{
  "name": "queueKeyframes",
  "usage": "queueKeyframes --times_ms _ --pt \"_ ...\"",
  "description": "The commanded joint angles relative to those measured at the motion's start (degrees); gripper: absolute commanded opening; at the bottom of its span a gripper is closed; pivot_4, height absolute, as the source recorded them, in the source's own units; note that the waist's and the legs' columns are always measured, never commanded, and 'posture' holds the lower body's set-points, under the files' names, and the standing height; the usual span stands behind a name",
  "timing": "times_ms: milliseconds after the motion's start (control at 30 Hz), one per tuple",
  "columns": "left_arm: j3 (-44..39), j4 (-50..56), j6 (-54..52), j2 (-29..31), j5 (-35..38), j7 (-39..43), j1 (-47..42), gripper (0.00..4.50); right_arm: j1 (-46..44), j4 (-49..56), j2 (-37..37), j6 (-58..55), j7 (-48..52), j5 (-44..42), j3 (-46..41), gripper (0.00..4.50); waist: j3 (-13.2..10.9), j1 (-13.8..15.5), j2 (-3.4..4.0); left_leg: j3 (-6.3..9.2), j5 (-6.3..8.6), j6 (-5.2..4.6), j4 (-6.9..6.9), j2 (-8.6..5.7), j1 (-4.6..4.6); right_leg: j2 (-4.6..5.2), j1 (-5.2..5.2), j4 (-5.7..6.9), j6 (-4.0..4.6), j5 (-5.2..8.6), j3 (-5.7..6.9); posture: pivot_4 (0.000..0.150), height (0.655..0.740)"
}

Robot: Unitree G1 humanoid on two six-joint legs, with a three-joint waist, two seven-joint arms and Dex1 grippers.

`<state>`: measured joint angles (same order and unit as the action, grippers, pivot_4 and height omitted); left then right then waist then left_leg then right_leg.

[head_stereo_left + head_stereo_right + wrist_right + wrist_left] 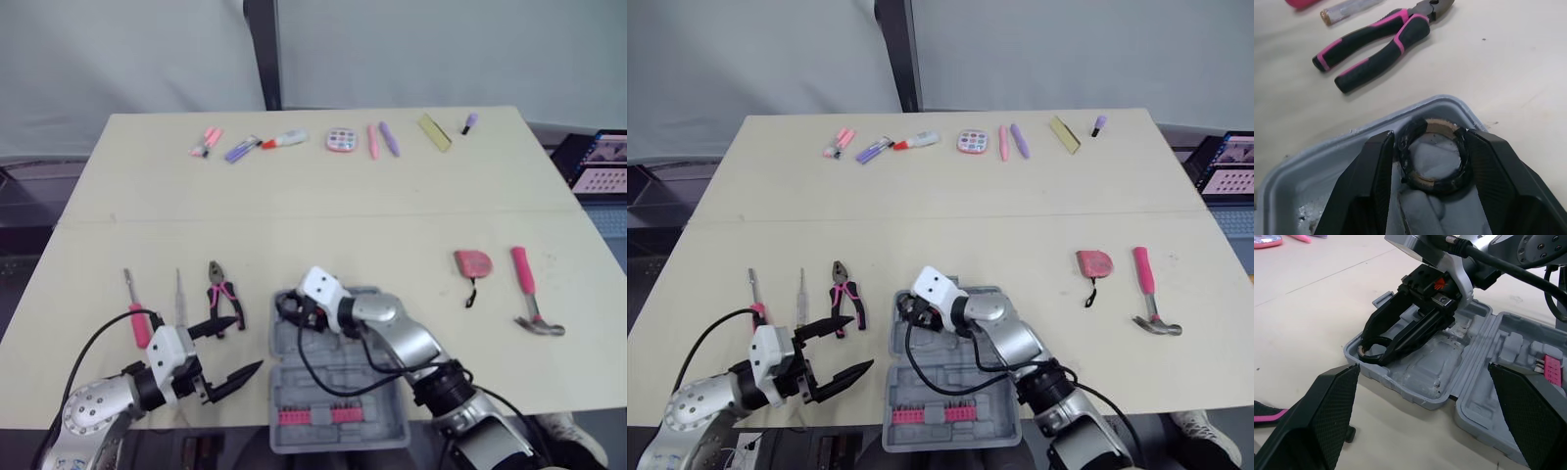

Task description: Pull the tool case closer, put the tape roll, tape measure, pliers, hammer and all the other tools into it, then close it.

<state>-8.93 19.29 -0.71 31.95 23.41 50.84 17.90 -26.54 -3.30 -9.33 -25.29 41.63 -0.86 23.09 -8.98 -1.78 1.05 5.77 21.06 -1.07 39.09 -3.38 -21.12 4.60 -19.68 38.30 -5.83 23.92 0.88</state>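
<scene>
The black tape roll (1437, 126), brown inside its ring, is pinched in the right claw (1429, 147) at the far-left corner of the open grey tool case (343, 387), which lies at the counter's (323, 196) near edge. The left claw (247, 343) is spread just left of the case. On the counter lie one pliers (223, 294), one hammer (531, 294), one tape measure (472, 262) and two screwdrivers (137, 313).

Your tool case (1415, 379) looks matt grey plastic, scuffed inside; the pliers (1376, 41) wear rubbery grips; at three o'clock, the hammer (527, 289) shows a shiny metal head.

Beige table (294, 186), grey wall (118, 59) behind, dark post (263, 54), screen (600, 162) at rt edge
</scene>
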Motion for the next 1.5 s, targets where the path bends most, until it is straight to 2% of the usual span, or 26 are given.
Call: queueKeyframes --times_ms 33,233,400,667,867,967,1033,1067,1500 --pt "0.27 1.21 -1.21 0.74 1.93 0.81 -2.29 4.50 -1.32 10.06 -0.90 -4.35 -0.12 -4.16 -5.07 2.44 0.00 0.13 0.00 0.01 0.00 0.00 0.01 0.00 0.00 0.00 0.00 0.00 0.00 0.00 -0.01 0.150 0.7134" --pt "1.10 1.00 -3.24 2.53 2.16 2.65 -4.02 4.50 2.40 24.97 -9.51 -14.23 1.74 -11.45 -14.04 2.44 0.01 0.16 -0.02 0.08 0.01 -0.02 -0.02 -0.06 -0.01 0.04 0.04 0.02 0.01 -0.01 -0.05 0.150 0.7134" --pt "-0.71 -4.74 -0.35 4.69 0.96 5.64 -3.09 4.50 18.16 34.33 -20.66 -12.59 3.76 -15.15 -26.15 2.44 0.00 0.62 0.00 0.15 0.01 -0.02 -0.05 -0.06 -0.09 0.02 0.15 -0.32 0.01 0.00 -0.03 0.150 0.7134" --pt "0.81 -5.83 2.01 4.16 0.69 7.26 -1.08 4.50 40.57 38.71 -29.44 -11.54 6.90 -18.63 -36.75 2.44 -0.01 0.52 -0.02 -0.13 0.00 -0.05 -0.04 0.05 -0.09 -0.03 0.34 -0.50 0.00 0.00 -0.05 0.150 0.7134" --pt "-0.38 -4.37 1.91 3.64 1.14 5.54 2.28 4.50 48.24 39.48 -29.69 -11.70 6.28 -22.02 -39.84 2.44 -0.03 0.57 -0.07 -0.12 -0.01 -0.07 -0.01 0.08 -0.05 -0.05 0.51 -0.69 0.00 0.00 -0.06 0.150 0.7134" --pt "-0.71 -3.29 1.00 3.82 1.90 5.19 3.98 4.50 49.87 39.06 -29.26 -11.19 4.92 -21.86 -39.80 3.26 -0.03 0.81 -0.08 -0.11 -0.01 -0.07 -0.02 0.07 -0.06 -0.05 0.51 -0.69 0.00 0.00 -0.08 0.150 0.7134" --pt "-0.90 -2.91 0.43 3.97 2.23 5.11 4.72 4.50 50.67 38.85 -29.02 -10.58 4.51 -21.68 -39.55 4.17 -0.03 1.22 -0.08 -0.11 0.00 -0.08 -0.01 0.06 -0.05 -0.05 0.51 -0.71 0.00 0.00 -0.12 0.150 0.7134" --pt "-1.06 -2.65 -0.13 4.14 2.52 5.15 5.16 4.50 51.21 38.85 -28.79 -10.28 4.34 -21.63 -39.45 4.45 -0.03 1.61 -0.08 -0.11 -0.01 -0.08 -0.01 0.06 -0.05 -0.05 0.52 -0.73 0.00 0.00 -0.14 0.150 0.7134" --pt "-1.20 -3.43 4.82 3.93 1.10 7.29 7.42 4.50 55.80 38.26 -26.16 -5.22 1.12 -19.80 -38.91 4.45 -0.03 1.87 -0.08 -0.06 0.00 -0.08 -0.01 0.06 0.07 -0.08 1.03 -1.42 0.00 0.00 -0.09 0.150 0.7134"
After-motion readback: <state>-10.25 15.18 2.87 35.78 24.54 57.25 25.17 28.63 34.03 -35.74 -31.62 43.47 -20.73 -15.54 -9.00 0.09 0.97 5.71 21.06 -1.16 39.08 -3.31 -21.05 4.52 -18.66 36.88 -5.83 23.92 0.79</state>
